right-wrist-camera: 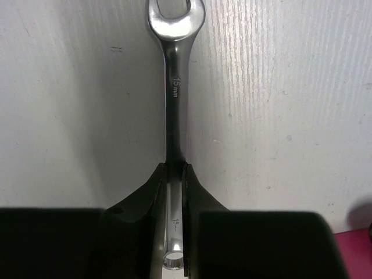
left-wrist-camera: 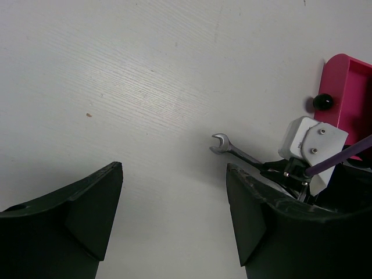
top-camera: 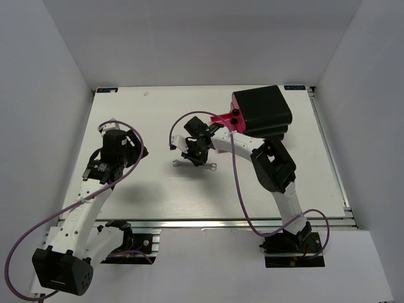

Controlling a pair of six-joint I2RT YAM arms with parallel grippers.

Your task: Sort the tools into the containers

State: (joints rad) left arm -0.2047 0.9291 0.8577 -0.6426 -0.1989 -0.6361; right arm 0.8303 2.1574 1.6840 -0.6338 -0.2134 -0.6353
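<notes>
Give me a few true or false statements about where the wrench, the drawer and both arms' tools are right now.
1. The right tool is shut on the shaft of the wrench. True.
2. The left tool holds a screwdriver. False: it is open and empty.
3. The pink drawer stands pulled out of the black cabinet. True.
4. The wrench is inside the pink drawer. False: it is out over the white table.

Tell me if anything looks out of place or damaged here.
Nothing stands out. The right gripper is shut on the wrench, and one pink drawer stands pulled out of the black cabinet.
</notes>
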